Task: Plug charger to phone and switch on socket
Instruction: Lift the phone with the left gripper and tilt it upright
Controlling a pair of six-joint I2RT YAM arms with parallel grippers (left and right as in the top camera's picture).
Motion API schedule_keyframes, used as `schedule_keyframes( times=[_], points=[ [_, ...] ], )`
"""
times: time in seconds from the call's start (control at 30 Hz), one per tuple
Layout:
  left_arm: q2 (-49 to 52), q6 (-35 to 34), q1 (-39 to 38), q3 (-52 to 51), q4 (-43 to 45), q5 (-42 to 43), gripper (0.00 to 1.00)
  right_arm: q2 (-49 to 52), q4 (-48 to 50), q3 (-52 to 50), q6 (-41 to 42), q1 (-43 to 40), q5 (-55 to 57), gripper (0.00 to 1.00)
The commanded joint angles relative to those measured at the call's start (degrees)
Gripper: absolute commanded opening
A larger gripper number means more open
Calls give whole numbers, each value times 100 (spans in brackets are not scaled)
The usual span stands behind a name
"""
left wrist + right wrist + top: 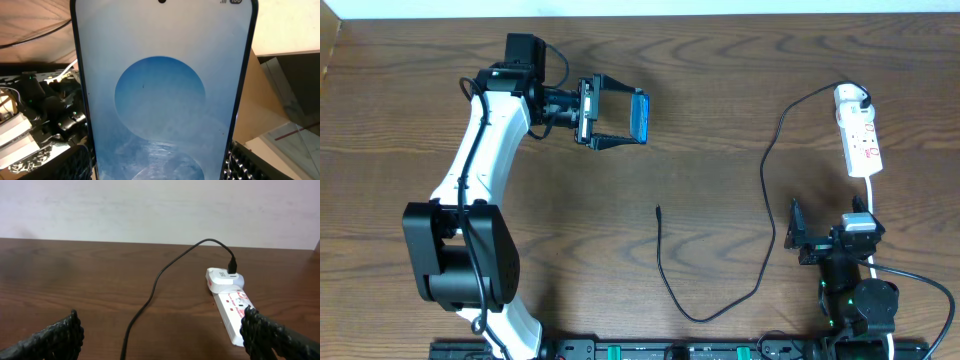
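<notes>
- The phone [640, 117] is seen in the upper middle of the overhead frame, clamped between the 2 fingers of the left gripper [632, 118].
- The phone is turned on edge, so only a narrow blue band is shown from above. In the left wrist view its bright screen [160, 95] fills most of the frame.
- Whether the phone touches the table [720, 60] cannot be told.
- The charger [764, 180] is laid in a long loop across the right half of the table, and its free plug tip [658, 209] lies at mid-frame, well apart from the phone.
- The other end of the charger is plugged into a white adapter [223, 277] seated on the socket [861, 135] at the upper right.
- The right gripper [161, 322] is held wide open at the lower right, near the socket, and nothing is gripped.
</notes>
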Motion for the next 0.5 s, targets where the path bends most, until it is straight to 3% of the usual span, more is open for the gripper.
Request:
schedule_keyframes(
  times=[0.0, 0.47],
  points=[
    [-181, -50, 13, 94, 7, 284, 7, -31, -26, -9, 42, 50, 26, 99],
    [-181, -118, 13, 94, 4, 284, 7, -31, -26, -9, 42, 50, 26, 99]
  ],
)
